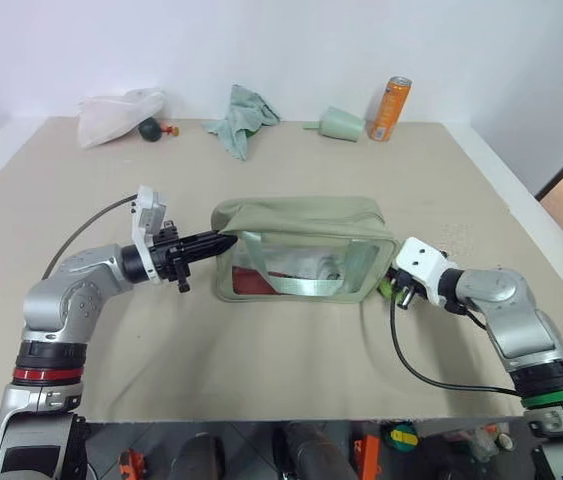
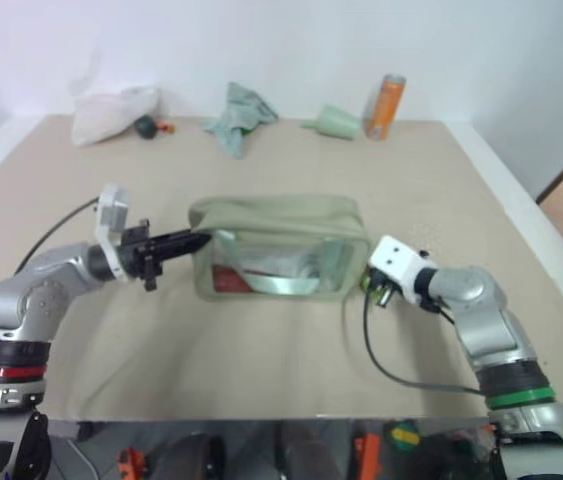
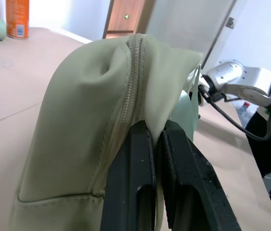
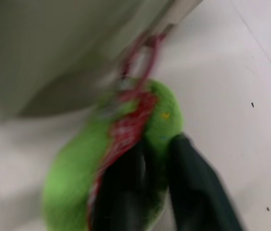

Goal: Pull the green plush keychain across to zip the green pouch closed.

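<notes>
Our left pincer pinches soft fabric at one end of the green pouch on the counter. At the other end, our right pincer straddles the squashy green plush keychain; grip the ball, not its thin string.

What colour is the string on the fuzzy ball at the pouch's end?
Red-pink, on the lime-green plush keychain; clearest in the right wrist view.

We see a plain test room: a beige table against a bare white wall, clutter along it.
</notes>
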Available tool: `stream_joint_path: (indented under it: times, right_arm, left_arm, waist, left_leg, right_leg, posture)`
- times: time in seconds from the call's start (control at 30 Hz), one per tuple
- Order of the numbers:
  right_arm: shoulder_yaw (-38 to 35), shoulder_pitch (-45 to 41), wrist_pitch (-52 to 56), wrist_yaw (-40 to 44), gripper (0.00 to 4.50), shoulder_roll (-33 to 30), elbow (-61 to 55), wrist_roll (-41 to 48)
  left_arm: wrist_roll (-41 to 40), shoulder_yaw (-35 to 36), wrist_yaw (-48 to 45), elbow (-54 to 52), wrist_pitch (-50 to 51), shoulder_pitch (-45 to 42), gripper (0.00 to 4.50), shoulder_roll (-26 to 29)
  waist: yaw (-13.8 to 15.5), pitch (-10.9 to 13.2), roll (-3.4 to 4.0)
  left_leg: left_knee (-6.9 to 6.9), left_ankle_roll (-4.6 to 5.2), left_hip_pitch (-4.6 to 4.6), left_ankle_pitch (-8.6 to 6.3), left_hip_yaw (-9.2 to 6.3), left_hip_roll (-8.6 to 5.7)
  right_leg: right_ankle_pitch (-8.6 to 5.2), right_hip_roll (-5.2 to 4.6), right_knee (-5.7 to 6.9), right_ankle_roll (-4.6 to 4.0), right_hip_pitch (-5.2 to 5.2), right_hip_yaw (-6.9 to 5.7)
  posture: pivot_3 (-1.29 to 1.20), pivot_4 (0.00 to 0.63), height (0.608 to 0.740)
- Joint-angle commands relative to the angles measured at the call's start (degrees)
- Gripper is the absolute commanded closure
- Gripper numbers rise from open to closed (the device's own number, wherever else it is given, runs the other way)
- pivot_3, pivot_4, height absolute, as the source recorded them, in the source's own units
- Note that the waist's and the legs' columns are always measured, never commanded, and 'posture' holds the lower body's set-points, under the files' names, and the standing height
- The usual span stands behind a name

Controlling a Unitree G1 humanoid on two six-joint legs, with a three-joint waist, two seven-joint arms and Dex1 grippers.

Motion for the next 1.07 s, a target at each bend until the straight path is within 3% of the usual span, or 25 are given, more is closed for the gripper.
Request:
stream_joint_path:
  times: [0.03, 0.1, 0.13, 0.23, 0.37, 0.5, 0.7, 0.8, 1.07]
  right_arm:
    - [-2.04, -1.69, 3.52, 4.03, 2.07, -1.49, -5.22, 4.69]
    - [-3.46, -2.23, 4.24, 4.73, 1.46, -2.95, -5.41, 5.71]
    - [-4.21, -2.62, 4.06, 4.45, 1.06, -3.7, -5.09, 5.73]
    - [-5.81, -4.11, 3.32, 3.33, 0.06, -5.48, -3.45, 5.68]
    - [-8.19, -4.27, 2.66, 5.2, 0.0, -9.17, -2.08, 7.1]
    - [-12.7, -5.37, 1.62, 5.88, 0.0, -13.17, 0.14, 8.95]
    - [-17.36, 0.09, 6.64, 11.01, 0.0, -18.17, -2.46, 14.04]
    - [-23.68, 8.42, 13.15, 16.29, 0.0, -18.8, -10.6, 22.62]
    - [-38.12, 16.65, 27.74, 8.93, 0.0, -9.55, -23.95, 41.51]
  left_arm:
    - [-1.02, 0.22, 1.28, -0.43, 0.95, -1.71, 4.39, -0.48]
    - [-1.17, 0.49, 1.82, -0.28, 1.31, -1.83, 4.39, -0.68]
    - [-1.56, 0.78, 2.2, 0.08, 1.84, -2.04, 3.67, -0.88]
    - [-2.5, 1.35, 2.4, 0.58, 2.51, -2.45, 2.69, -1.25]
    - [-1.86, 1.39, 3.0, 0.03, 1.2, -2.6, 1.21, -1.46]
    - [-3.71, 2.64, 2.87, -3.63, 1.8, -1.11, 0.03, -0.58]
    - [-9.13, 8.11, 5.0, -7.71, 5.81, 1.71, 0.03, 2.51]
    - [-10.52, 12.31, 4.88, -7.88, 6.99, 5.49, 0.03, 6.32]
    - [-7.47, 17.26, 7.5, -1.77, 7.44, 16.83, 0.03, 11.03]
  waist:
    - [0.01, 0.01, 0.02]
    - [0.02, 0.02, 0.03]
    - [0.03, 0.03, 0.06]
    - [0.03, 0.04, 0.06]
    - [0.03, 0.04, 0.06]
    - [0.03, 0.05, 0.06]
    - [-0.06, 0.05, 0.07]
    - [-0.1, 0.05, 0.07]
    - [-0.16, 0.08, 0.11]
  left_leg:
    - [-0.01, 0.0, -0.02, 0.0, -0.02, 0.02]
    - [-0.07, 0.0, -0.07, 0.0, -0.02, 0.0]
    - [-0.09, 0.0, -0.1, -0.01, -0.02, -0.01]
    - [-0.09, 0.01, -0.17, -0.02, 0.0, -0.06]
    - [-0.09, 0.02, -0.18, -0.02, 0.01, -0.09]
    - [-0.1, 0.02, -0.16, -0.02, 0.01, -0.09]
    - [-0.17, 0.02, -0.11, -0.02, 0.02, -0.05]
    - [-0.26, 0.0, -0.09, -0.03, -0.04, -0.01]
    - [-0.24, -0.05, 0.07, -0.05, -0.09, 0.05]
  right_leg:
    - [-0.02, 0.03, 0.0, -0.03, -0.02, -0.03]
    - [-0.05, 0.02, 0.0, -0.08, -0.07, -0.03]
    - [-0.06, 0.0, -0.01, -0.09, -0.09, -0.03]
    - [-0.06, -0.05, -0.04, -0.09, -0.12, 0.0]
    - [-0.07, -0.09, -0.06, -0.09, -0.12, 0.01]
    - [-0.07, -0.07, -0.07, -0.09, -0.12, 0.02]
    - [-0.08, -0.02, -0.07, -0.1, -0.12, 0.03]
    - [-0.15, 0.01, -0.07, -0.13, -0.12, -0.03]
    - [-0.19, 0.03, -0.03, -0.14, -0.02, -0.11]
  posture:
    - [0.0, 0.15, 0.74]
    - [0.0, 0.15, 0.74]
    - [0.0, 0.15, 0.74]
    - [0.0, 0.15, 0.74]
    - [0.0, 0.15, 0.74]
    - [0.0, 0.15, 0.74]
    - [0.0, 0.15, 0.74]
    - [0.0, 0.15, 0.74]
    - [0.0, 0.15, 0.74]
